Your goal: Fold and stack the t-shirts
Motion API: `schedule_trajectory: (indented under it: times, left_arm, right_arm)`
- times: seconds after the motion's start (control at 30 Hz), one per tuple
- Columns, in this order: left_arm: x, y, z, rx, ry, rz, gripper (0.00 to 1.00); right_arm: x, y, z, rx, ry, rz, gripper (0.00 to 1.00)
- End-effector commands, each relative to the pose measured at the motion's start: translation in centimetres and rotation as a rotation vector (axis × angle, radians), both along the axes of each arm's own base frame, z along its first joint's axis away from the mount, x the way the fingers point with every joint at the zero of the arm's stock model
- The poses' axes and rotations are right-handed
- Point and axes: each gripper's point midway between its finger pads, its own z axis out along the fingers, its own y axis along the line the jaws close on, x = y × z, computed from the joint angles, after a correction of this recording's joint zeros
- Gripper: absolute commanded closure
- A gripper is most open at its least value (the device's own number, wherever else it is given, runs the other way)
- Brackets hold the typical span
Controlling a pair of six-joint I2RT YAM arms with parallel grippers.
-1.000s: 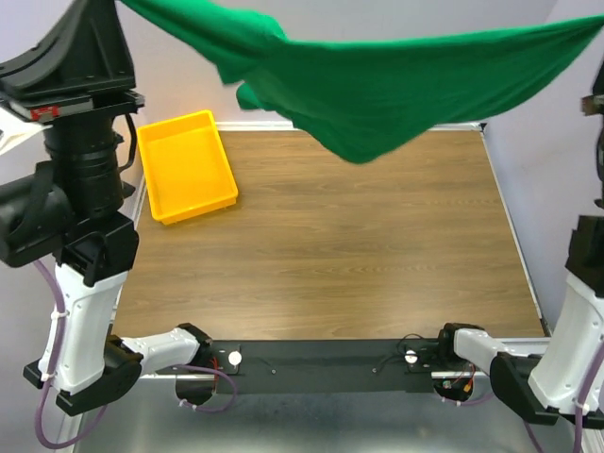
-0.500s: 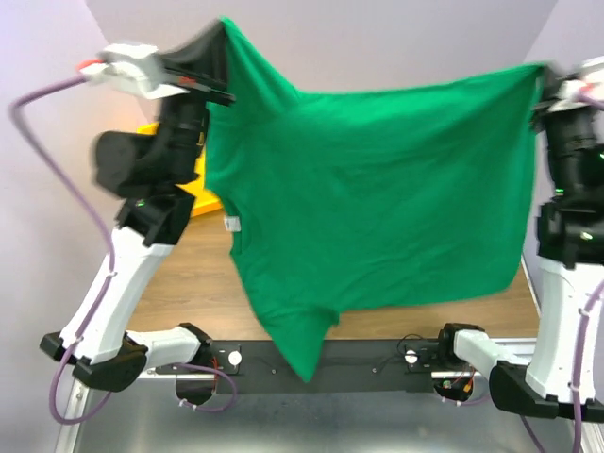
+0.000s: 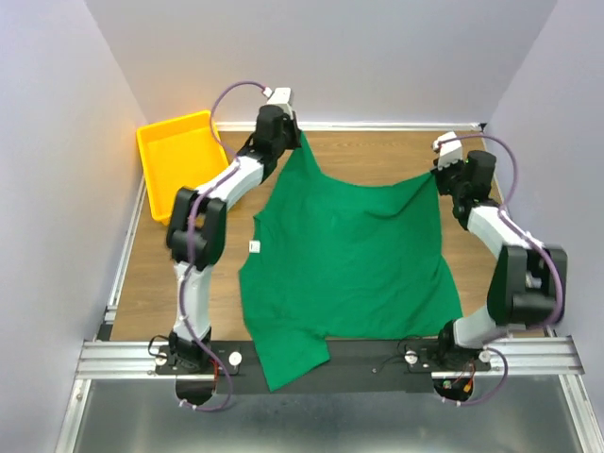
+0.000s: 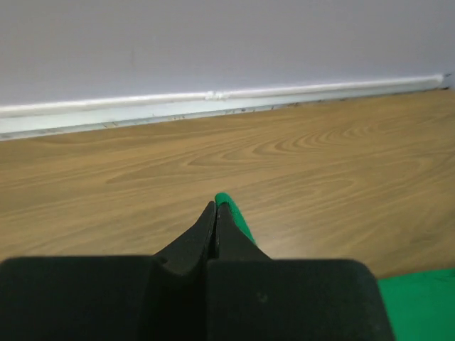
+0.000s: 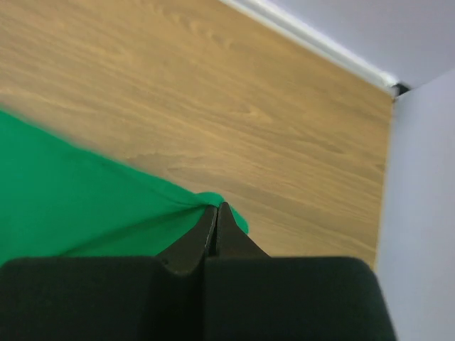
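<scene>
The dark green t-shirt point(image 3: 349, 260) is held spread over the middle of the wooden table point(image 3: 151, 274), its near sleeve hanging over the front edge, a small white tag point(image 3: 253, 247) on its left side. My left gripper point(image 3: 294, 135) is shut on the shirt's far left corner, where a strip of green cloth point(image 4: 234, 217) shows beside the pinched black fingers point(image 4: 195, 238). My right gripper point(image 3: 436, 170) is shut on the far right corner, the green cloth point(image 5: 85, 192) bunched at my fingertips point(image 5: 217, 212).
A yellow tray point(image 3: 177, 160) stands at the back left of the table, close to the left arm. The back wall and its white rail point(image 4: 213, 96) run just beyond both grippers. A side wall point(image 5: 419, 199) stands to the right.
Both arms have swung down and forward from holding the shirt high in the air. The shirt now hangs low over the table, corners still pinched.
</scene>
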Motion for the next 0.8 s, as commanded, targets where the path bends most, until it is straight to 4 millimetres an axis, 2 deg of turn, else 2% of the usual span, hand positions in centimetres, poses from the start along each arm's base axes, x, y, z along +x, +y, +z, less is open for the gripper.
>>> schedule_trajectory:
  times: [0.0, 0.03, 0.07, 0.1, 0.13, 0.17, 0.2, 0.27, 0.33, 0.4, 0.43, 0.47, 0.5, 0.53, 0.6, 0.63, 0.77]
  left_arm:
    - [2.0, -2.0, -2.9, -0.067, 0.168, -0.067, 1.00]
    - [3.2, -2.1, -3.6, -0.067, 0.177, -0.058, 1.00]
    - [3.6, -1.7, -4.5, -0.059, 0.203, -0.045, 1.00]
    - [4.6, -1.6, -5.0, -0.061, 0.210, -0.028, 1.00]
    - [5.0, -1.2, -5.4, -0.064, 0.221, -0.018, 1.00]
    - [5.3, -0.6, -6.1, -0.063, 0.246, -0.002, 1.00]
    - [5.6, -0.3, -6.4, -0.069, 0.251, 0.007, 1.00]
    - [6.1, 0.1, -7.1, -0.087, 0.263, 0.020, 1.00]
    - [6.6, 0.8, -7.4, -0.098, 0.265, 0.029, 1.00]
    - [7.0, 1.0, -7.3, -0.105, 0.255, 0.030, 1.00]
    - [7.3, 1.3, -7.2, -0.107, 0.248, 0.035, 1.00]
    - [7.5, 1.4, -7.2, -0.111, 0.247, 0.036, 1.00]
    - [7.6, 1.6, -7.2, -0.115, 0.249, 0.043, 1.00]
    - [8.0, 2.1, -7.1, -0.122, 0.246, 0.055, 1.00]
    - [8.3, 3.0, -6.8, -0.134, 0.246, 0.090, 1.00]
    - [8.5, 3.4, -6.7, -0.136, 0.243, 0.102, 1.00]
    - [9.1, 4.2, -5.8, -0.135, 0.213, 0.132, 1.00]
  right_arm:
    - [3.9, 0.1, 0.1, -0.071, -0.182, 0.076, 0.99]
    - [4.3, 0.1, -0.3, -0.077, -0.176, 0.081, 0.99]
    - [5.1, 0.0, -2.1, -0.069, -0.137, 0.079, 1.00]
    - [6.2, -0.6, -1.6, -0.059, -0.142, 0.045, 0.99]
    - [7.0, -1.0, -2.1, -0.053, -0.129, 0.019, 0.99]
    - [7.7, -1.4, -4.0, -0.036, -0.089, -0.005, 0.99]
    - [8.2, -2.1, -5.0, -0.041, -0.065, -0.043, 0.99]
    - [9.8, -2.9, -6.2, -0.034, -0.043, -0.087, 0.99]
    - [10.5, -3.4, -7.0, -0.026, -0.022, -0.117, 1.00]
    - [11.6, -3.6, -6.7, 0.012, -0.023, -0.147, 0.99]
    - [11.6, -3.9, -8.4, 0.019, 0.019, -0.171, 0.99]
    - [11.9, -4.1, -8.5, 0.028, 0.026, -0.184, 0.99]
    - [12.6, -4.5, -7.9, 0.045, 0.015, -0.205, 0.99]
    - [12.7, -5.0, -9.1, 0.046, 0.048, -0.234, 1.00]
    - [13.5, -5.9, -8.7, 0.041, 0.052, -0.266, 0.99]
    - [13.7, -6.1, -9.5, 0.039, 0.071, -0.273, 0.99]
    - [14.5, -5.6, -9.7, 0.043, 0.087, -0.232, 0.99]
